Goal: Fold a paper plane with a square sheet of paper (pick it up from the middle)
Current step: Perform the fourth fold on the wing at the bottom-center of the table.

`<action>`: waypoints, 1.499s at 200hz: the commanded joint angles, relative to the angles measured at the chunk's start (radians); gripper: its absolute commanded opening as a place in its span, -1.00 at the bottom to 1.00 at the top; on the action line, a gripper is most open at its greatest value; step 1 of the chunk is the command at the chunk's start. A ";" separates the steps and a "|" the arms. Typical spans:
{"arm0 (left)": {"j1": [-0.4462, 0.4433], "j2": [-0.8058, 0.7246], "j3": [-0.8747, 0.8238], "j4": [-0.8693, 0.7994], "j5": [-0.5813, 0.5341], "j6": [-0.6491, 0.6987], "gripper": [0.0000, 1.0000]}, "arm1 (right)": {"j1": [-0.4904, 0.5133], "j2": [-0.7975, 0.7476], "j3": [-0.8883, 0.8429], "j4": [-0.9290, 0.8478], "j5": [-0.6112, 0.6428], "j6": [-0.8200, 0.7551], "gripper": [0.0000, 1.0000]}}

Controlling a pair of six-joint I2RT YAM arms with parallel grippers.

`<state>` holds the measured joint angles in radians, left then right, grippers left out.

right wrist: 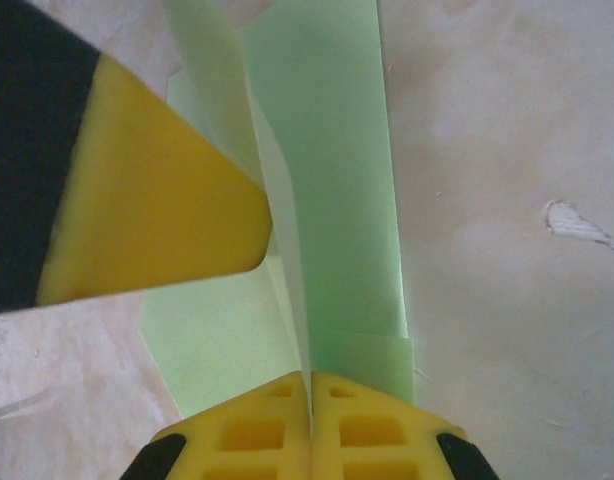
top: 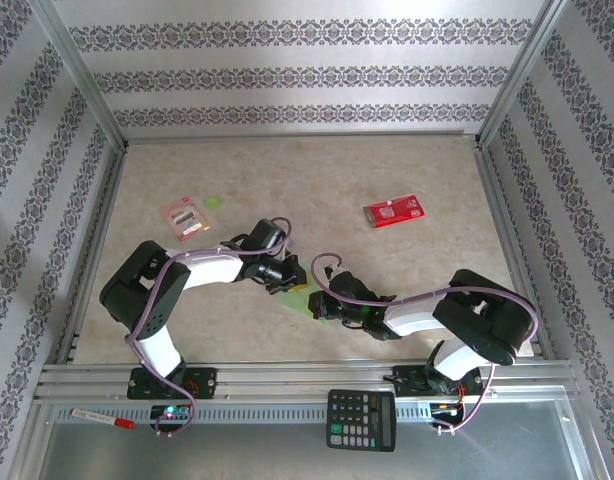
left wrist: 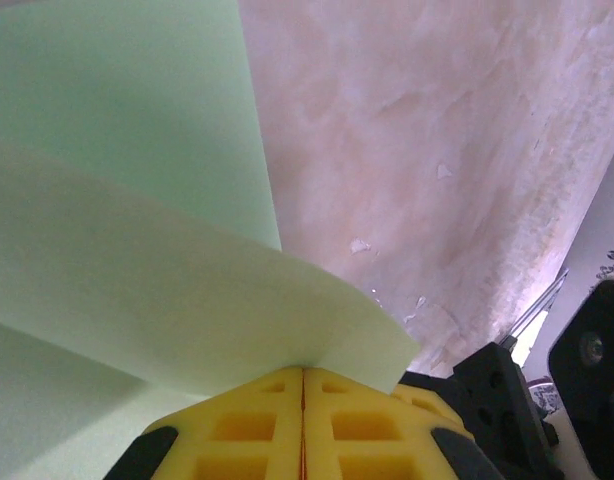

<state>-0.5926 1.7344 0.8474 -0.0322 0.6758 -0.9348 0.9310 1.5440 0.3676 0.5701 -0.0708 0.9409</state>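
Observation:
The light-green square sheet of paper (top: 299,301), creased with layers standing up, lies on the table between the two arms. My left gripper (top: 287,276) is shut on a curved flap of it (left wrist: 197,310), its yellow fingertips (left wrist: 257,400) pressed together at the flap's edge. My right gripper (top: 323,303) is shut on an upright fold of the paper (right wrist: 332,190), and the thin edge runs down between its pads (right wrist: 357,410). A yellow finger of the left gripper (right wrist: 157,200) shows close by at the upper left of the right wrist view.
A red packet (top: 393,212) lies at the back right. A red-and-white packet (top: 183,217) and a tiny green disc (top: 213,203) lie at the back left. A calculator (top: 361,419) and a marker (top: 102,418) rest on the front rail. Metal frame rails border the table.

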 commanded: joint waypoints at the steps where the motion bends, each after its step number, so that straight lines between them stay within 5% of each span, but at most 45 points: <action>1: 0.027 0.026 0.013 0.004 0.013 0.036 -0.84 | -0.012 0.031 0.007 -0.042 -0.012 0.005 -0.94; 300: 0.089 0.104 -0.019 0.010 0.022 0.091 -0.84 | -0.013 0.032 0.014 -0.055 -0.011 0.012 -0.90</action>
<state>-0.5167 1.8103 0.8509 -0.0170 0.7116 -0.8764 0.9245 1.5562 0.3779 0.5728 -0.0799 0.9413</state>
